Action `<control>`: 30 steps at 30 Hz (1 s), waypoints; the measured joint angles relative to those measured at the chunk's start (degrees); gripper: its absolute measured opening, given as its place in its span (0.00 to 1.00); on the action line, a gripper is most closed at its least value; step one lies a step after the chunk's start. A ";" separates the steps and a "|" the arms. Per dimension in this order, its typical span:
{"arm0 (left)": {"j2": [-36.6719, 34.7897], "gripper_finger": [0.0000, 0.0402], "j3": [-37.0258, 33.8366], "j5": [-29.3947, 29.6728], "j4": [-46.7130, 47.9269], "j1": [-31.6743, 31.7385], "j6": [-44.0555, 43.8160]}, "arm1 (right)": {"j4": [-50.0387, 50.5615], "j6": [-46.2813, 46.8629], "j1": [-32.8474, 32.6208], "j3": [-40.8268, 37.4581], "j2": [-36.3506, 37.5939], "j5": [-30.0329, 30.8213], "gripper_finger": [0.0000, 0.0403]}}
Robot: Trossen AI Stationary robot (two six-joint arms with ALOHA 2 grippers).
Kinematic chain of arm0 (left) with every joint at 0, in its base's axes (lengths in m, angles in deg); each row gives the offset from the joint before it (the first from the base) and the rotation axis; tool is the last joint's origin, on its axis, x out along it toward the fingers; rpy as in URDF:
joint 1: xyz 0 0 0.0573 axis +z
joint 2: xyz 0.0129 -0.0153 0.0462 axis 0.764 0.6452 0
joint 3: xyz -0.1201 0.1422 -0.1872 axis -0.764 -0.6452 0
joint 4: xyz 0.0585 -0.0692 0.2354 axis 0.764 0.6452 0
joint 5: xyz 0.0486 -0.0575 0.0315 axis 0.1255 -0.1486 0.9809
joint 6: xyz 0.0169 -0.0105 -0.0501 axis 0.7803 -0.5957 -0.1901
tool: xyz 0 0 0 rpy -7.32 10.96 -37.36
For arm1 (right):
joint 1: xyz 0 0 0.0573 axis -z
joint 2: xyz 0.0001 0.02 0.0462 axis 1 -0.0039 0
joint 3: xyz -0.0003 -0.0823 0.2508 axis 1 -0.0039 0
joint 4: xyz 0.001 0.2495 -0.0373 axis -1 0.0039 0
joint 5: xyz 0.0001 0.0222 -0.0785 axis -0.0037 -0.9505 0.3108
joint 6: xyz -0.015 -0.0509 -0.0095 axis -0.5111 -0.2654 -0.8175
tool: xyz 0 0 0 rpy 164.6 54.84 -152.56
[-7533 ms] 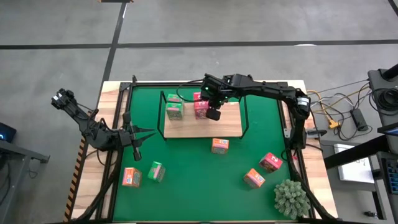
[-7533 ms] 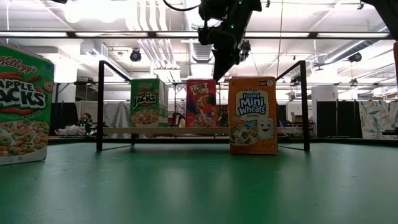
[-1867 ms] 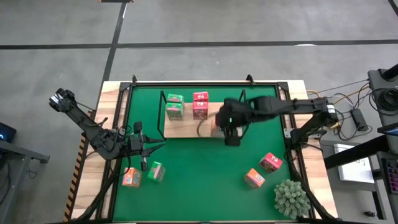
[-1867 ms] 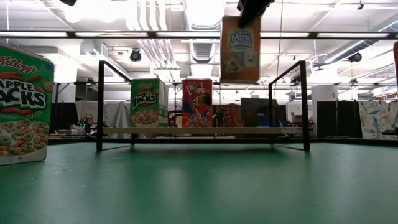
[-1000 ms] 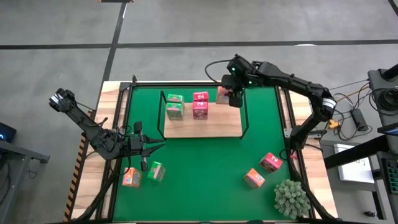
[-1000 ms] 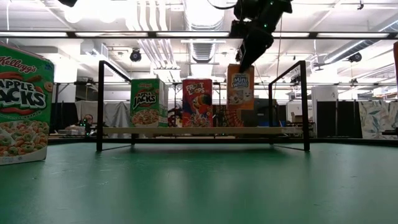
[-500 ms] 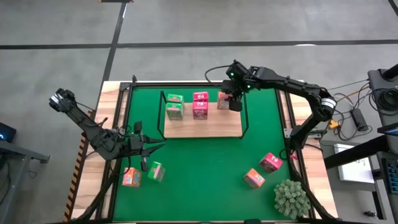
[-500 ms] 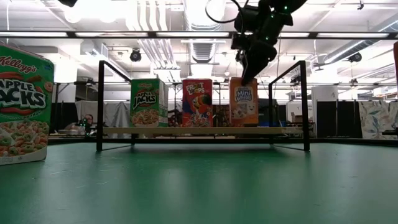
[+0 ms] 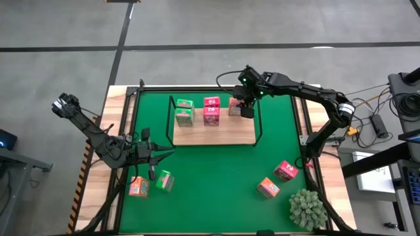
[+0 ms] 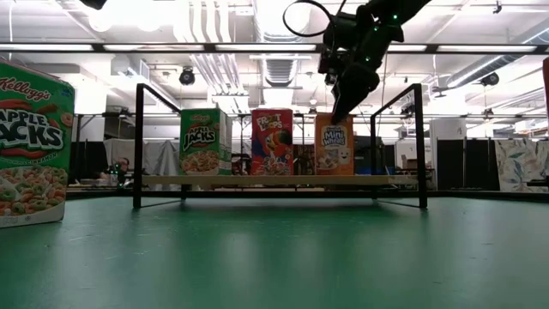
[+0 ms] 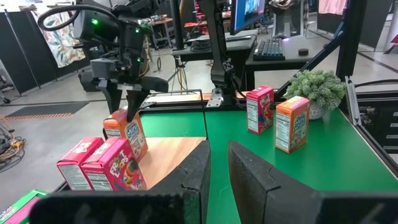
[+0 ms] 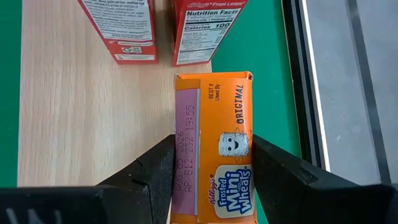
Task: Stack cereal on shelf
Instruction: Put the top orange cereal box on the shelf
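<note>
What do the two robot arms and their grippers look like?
Both arms are dark, slim and jointed. The right gripper has two black, tapering fingers, a black cable loop above it and a small green light. The left gripper ends in thin, dark, pointed fingers.

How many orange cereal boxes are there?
3. One orange box stands on the shelf, gripped by the right pincer; another lies on the mat near the left pincer; the third lies by the plant.

Shelf (image 9: 216,134) front half is sitting bare. Boxes (image 9: 210,110) are crowding its 12 o'clock edge, wire frame (image 9: 260,121) blocking 3 o'clock.
</note>
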 joint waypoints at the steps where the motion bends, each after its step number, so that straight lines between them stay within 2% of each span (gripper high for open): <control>1: 0.00 0.10 0.00 0.00 0.02 0.00 0.00 | -0.01 0.03 0.00 -0.01 0.00 0.00 0.44; 26: 0.00 0.10 0.00 0.00 0.02 0.02 0.00 | 1.77 -2.15 -0.02 -0.01 0.00 -0.02 0.44; 30: 0.00 0.10 0.00 -0.02 0.04 0.01 0.00 | 1.71 -1.86 -0.02 -0.01 0.00 0.00 0.47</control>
